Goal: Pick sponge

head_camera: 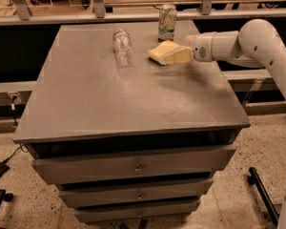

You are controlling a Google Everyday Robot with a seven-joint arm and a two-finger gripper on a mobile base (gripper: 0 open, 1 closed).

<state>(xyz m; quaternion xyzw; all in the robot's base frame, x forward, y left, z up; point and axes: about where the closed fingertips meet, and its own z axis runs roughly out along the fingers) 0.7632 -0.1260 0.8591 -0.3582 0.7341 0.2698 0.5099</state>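
Note:
The pale yellow sponge lies at the back of the grey cabinet top, just in front of the drink can. My gripper reaches in from the right on the white arm. Its tip is right at the sponge's right end and overlaps it. I cannot tell whether it holds the sponge, or whether the sponge rests on the top or is slightly raised.
A clear plastic bottle lies on its side left of the sponge. The can stands upright by the back edge. The cabinet has several drawers below. A rail and shelf run behind it.

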